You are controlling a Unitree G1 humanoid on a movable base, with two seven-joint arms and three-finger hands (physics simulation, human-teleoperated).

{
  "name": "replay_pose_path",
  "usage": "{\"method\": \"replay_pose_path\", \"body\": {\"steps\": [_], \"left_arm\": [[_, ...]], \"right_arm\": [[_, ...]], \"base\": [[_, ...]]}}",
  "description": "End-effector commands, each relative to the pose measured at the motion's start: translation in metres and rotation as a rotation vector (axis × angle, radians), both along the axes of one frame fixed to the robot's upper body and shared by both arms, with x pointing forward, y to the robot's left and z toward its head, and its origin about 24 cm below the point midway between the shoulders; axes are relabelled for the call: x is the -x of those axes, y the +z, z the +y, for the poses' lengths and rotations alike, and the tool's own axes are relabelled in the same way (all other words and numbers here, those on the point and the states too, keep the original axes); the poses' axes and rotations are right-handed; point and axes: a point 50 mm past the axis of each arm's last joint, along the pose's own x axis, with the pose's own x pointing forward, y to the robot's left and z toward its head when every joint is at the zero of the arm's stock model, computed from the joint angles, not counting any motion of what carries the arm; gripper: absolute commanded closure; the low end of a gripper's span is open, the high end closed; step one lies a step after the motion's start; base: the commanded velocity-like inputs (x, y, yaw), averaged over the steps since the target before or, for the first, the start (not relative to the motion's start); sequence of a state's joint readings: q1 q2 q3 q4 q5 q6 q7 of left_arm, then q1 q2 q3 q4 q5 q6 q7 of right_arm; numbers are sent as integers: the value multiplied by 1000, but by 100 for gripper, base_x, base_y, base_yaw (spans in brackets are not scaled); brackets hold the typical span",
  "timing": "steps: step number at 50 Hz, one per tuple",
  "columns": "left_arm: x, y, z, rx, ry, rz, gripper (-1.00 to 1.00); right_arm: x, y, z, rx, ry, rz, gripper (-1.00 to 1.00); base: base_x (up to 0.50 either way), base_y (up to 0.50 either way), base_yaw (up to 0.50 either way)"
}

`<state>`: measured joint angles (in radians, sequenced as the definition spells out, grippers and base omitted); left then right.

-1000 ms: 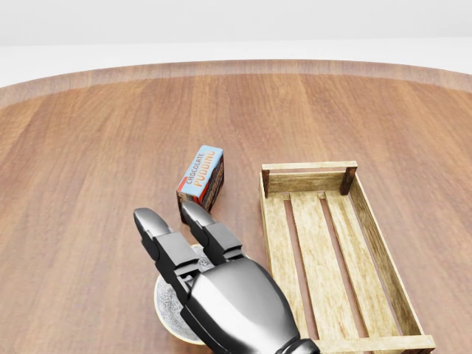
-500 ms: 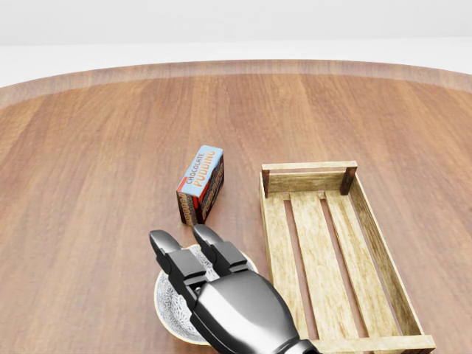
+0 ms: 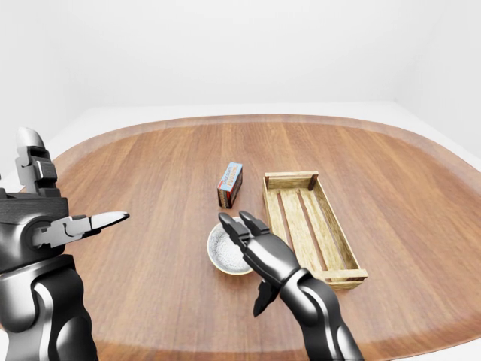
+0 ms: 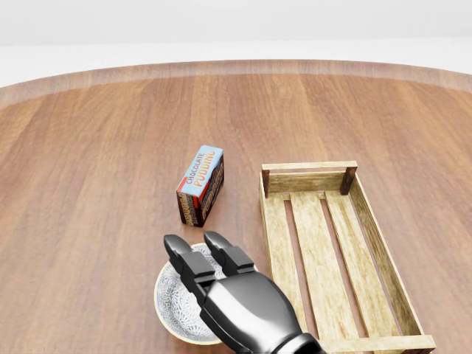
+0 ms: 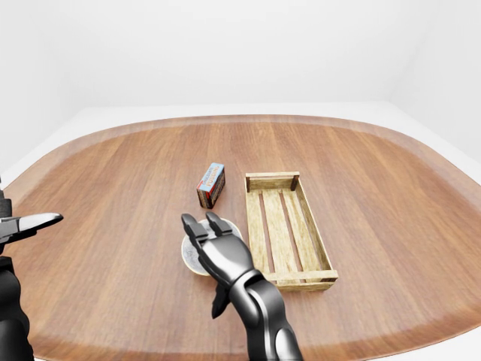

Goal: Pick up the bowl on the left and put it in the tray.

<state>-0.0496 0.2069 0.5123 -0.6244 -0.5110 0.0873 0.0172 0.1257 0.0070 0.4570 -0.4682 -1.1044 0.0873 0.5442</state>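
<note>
A small white bowl (image 4: 174,304) with a speckled grey inside sits on the wooden table, left of the slatted wooden tray (image 4: 308,167). My right hand (image 4: 195,249) hovers over the bowl's right half with its fingers (image 4: 214,243) stretched out and open, and hides that part of the rim. In the left-eye view its thumb (image 3: 263,299) hangs down on the near side, apart from the bowl (image 3: 222,250). My left hand (image 3: 71,188) is raised at the far left of that view, open and holding nothing.
A chocolate pudding box (image 4: 201,184) stands just above the bowl and left of the tray's top end. The round table's edge (image 3: 225,120) curves along the top of the views, with white floor and walls beyond.
My right hand has drawn back toward the bottom of the head view, off the pudding box and over the bowl, so more of the bowl's left side shows. Nothing else moved.
</note>
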Motion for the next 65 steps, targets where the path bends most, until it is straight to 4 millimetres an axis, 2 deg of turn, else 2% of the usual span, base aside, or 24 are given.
{"method": "replay_pose_path", "body": {"steps": [1,11,12,23,28,38,39,53,64,65], "left_arm": [[1,1,0,-2,1,-7,-100],[0,1,0,-3,3,-5,-100],[0,0,0,-3,2,0,-100],[1,2,0,-2,3,-7,-100],[1,0,0,-4,3,0,-100],[0,0,0,-3,3,1,-100],[1,0,0,-2,4,-1,-100],[0,-1,0,-2,2,5,-100],[1,0,-1,-4,1,2,-100],[-2,-2,-2,-4,-2,9,-100]], "right_arm": [[-9,-14,-6,-10,-30,57,-100],[-13,-24,-5,-24,-47,86,-100],[-15,-30,-6,-27,-56,107,-100],[-17,-36,-8,-27,-68,128,-100],[-21,-47,-7,-10,-75,165,-100],[-22,-49,-7,-9,-80,170,-100],[-23,-55,-5,6,-76,192,-100],[-25,-64,-5,61,-71,226,-100],[-26,-63,-5,79,-66,231,-100],[-30,-69,-5,107,-65,251,-100]], "base": [[0,0,0],[0,0,0],[0,0,0],[0,0,0],[0,0,0],[0,0,0],[0,0,0],[0,0,0],[0,0,0],[0,0,0]]}}
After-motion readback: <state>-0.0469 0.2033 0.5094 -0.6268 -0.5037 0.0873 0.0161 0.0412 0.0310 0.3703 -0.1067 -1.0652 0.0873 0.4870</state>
